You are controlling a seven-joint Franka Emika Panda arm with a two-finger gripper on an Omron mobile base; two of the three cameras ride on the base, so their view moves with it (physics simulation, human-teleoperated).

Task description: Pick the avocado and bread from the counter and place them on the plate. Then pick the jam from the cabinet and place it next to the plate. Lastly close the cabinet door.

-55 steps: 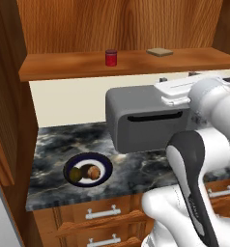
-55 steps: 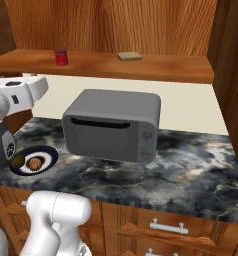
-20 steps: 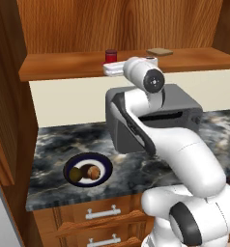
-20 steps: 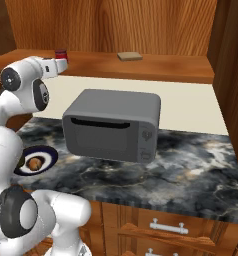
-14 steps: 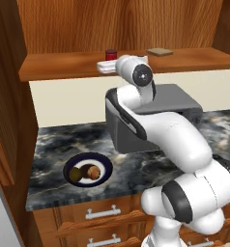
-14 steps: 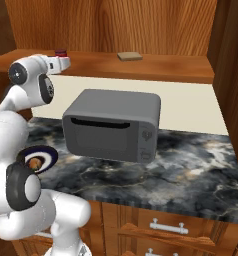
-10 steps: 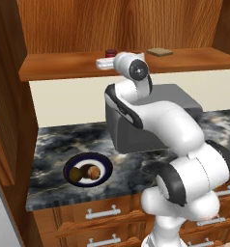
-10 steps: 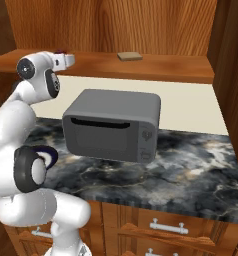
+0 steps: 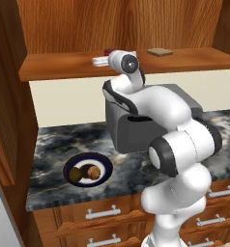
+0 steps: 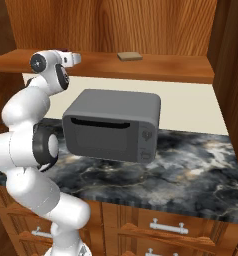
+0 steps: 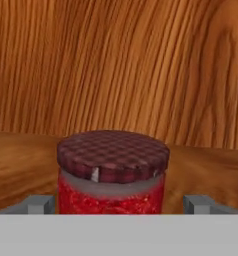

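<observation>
The jam (image 11: 112, 172), a red jar with a dark checked lid, stands on the cabinet (image 9: 59, 68) shelf. My gripper (image 11: 118, 204) is open, with one fingertip (image 11: 38, 204) on each side of the jar and gaps to both. From the left base view the gripper (image 9: 100, 61) lies level on the shelf just in front of the jam (image 9: 108, 51). Down on the counter (image 9: 54, 144) sits the plate (image 9: 101, 166), holding the avocado (image 9: 76, 174) and the bread (image 9: 92, 171) side by side. The right base view has the gripper (image 10: 73, 58) at the shelf's left end.
A grey microwave (image 9: 136, 128) stands on the counter under the shelf, right of the plate. A flat tan slab (image 9: 159, 51) lies further right on the shelf. The cabinet's left door (image 9: 6, 96) stands open beside the counter. Drawers with horizontal handles (image 9: 102, 212) run below.
The arm has swung up from over the counter to the cabinet shelf. The hand moved left along the shelf to the jam. The jaws stayed open.
</observation>
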